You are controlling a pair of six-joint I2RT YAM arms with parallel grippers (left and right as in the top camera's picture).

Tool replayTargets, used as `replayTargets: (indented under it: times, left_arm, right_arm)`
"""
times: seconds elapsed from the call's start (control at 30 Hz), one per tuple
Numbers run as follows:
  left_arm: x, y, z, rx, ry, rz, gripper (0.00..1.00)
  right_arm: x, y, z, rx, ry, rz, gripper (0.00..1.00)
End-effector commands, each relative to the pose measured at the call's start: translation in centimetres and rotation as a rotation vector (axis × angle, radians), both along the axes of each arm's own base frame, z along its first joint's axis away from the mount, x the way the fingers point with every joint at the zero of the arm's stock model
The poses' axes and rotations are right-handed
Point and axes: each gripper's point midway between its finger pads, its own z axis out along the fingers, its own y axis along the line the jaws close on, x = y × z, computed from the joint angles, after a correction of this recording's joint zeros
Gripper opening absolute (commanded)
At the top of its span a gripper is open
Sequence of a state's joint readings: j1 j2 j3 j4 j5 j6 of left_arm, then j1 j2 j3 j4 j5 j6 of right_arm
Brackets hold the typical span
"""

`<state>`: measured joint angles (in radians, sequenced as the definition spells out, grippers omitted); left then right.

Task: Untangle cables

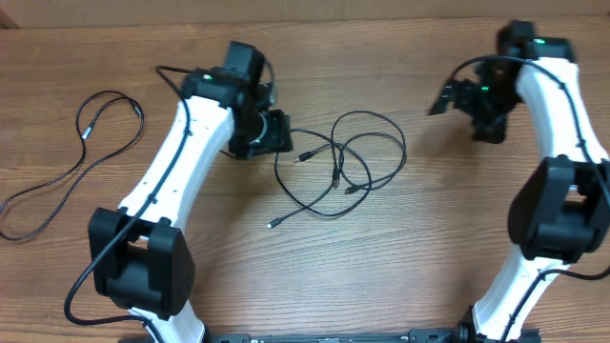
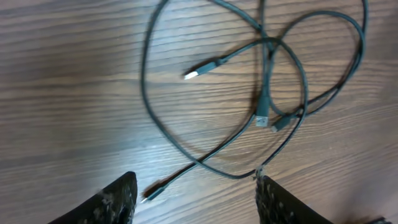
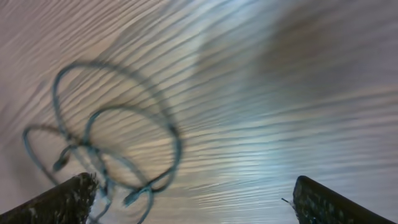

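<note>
The table (image 1: 400, 276) is grained wood with a faint sheen. The tangled cables (image 1: 335, 173) have smooth dark plastic sheaths and metal plug tips (image 2: 191, 74); 1 loose cable (image 1: 112, 93) at 9 o'clock looks alike.

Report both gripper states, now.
Left gripper: open, empty, near the tangled thin black cables.
Right gripper: open, empty.

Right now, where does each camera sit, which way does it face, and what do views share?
Overhead: above the table, facing straight down; shows both arms, tangled cables, a separate cable.
Left wrist: on the left gripper, facing down at the tangled cables; open fingers show.
Right wrist: on the right gripper, angled across the table; open fingers show, blurred.
Shared: all three see the tangled cables.
</note>
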<state>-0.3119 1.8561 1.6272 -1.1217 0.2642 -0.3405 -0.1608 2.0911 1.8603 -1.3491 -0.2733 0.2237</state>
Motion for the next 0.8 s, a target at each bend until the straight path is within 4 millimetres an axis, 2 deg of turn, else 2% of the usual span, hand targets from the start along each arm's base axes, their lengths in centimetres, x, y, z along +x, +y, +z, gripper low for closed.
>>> replayTargets:
  times: [0.0, 0.13, 0.2, 0.27, 0.37, 0.4, 0.43, 0.47, 0.63, 0.77]
  left_arm:
    - [0.6, -2.5, 0.8, 0.005, -0.063, -0.016, 0.61]
    - [1.2, -5.5, 0.9, 0.018, -0.139, -0.009, 0.46]
    - [1.4, -6.6, 0.7, 0.042, -0.166, 0.007, 0.42]
    - [1.2, -8.3, 0.3, 0.039, -0.181, 0.006, 0.30]
    - [1.0, -10.5, -0.3, 0.024, -0.201, -0.033, 0.24]
    - [1.0, -11.1, -0.6, 0.030, -0.209, -0.044, 0.10]
    - [0.7, -12.0, -1.3, 0.036, -0.211, -0.062, 0.04]
    - [0.6, -12.5, -1.6, 0.037, -0.210, -0.072, 0.04]
    - [-0.8, -14.2, -5.9, 0.084, -0.139, -0.126, 0.05]
    - [-2.0, -14.2, -10.8, 0.160, -0.056, -0.182, 0.08]
  right_arm:
    - [0.3, -3.2, 0.3, -0.033, -0.017, -0.078, 1.00]
    - [1.4, -5.7, 0.4, -0.046, -0.077, -0.130, 1.00]
    - [1.9, -6.6, 0.5, -0.053, -0.106, -0.145, 1.00]
    - [2.5, -7.2, 0.7, -0.060, -0.133, -0.156, 1.00]
    - [3.1, -7.5, 0.8, -0.066, -0.160, -0.158, 1.00]
    - [3.4, -7.6, 0.9, -0.069, -0.171, -0.158, 1.00]
    - [3.5, -7.6, 0.9, -0.070, -0.178, -0.158, 1.00]
    - [3.6, -7.7, 0.9, -0.071, -0.182, -0.158, 1.00]
    - [3.9, -7.8, 1.0, -0.074, -0.193, -0.159, 1.00]
    - [3.8, -7.7, 1.0, -0.073, -0.192, -0.159, 1.00]
